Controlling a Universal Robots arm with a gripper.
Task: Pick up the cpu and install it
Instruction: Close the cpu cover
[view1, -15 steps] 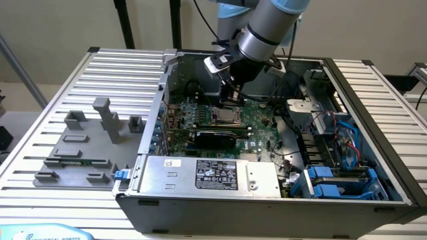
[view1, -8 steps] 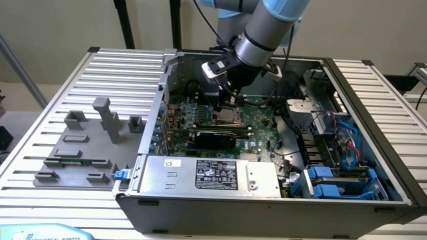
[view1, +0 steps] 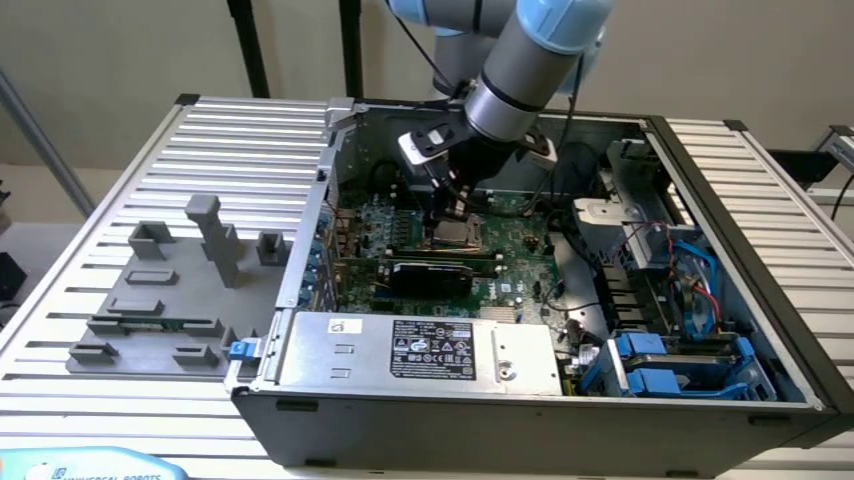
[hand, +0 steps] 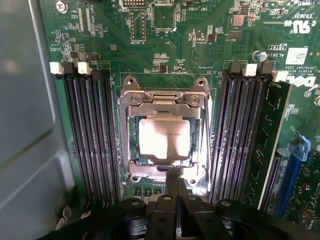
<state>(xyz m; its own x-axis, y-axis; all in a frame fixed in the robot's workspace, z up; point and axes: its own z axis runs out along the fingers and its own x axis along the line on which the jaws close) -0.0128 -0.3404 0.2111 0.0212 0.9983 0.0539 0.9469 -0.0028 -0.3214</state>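
Pincer hanging closed, gripping nothing, tips pressing together low over motherboard. Silver cpu lying flat inside socket frame, straight ahead of tips, just beside them, seeming apart. Square sides lining up with frame.

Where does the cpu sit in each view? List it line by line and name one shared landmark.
Exterior view: cpu on the green board, under the gripper.
Wrist view: cpu between the two memory-slot banks.
Shared landmark: the metal socket frame around it.
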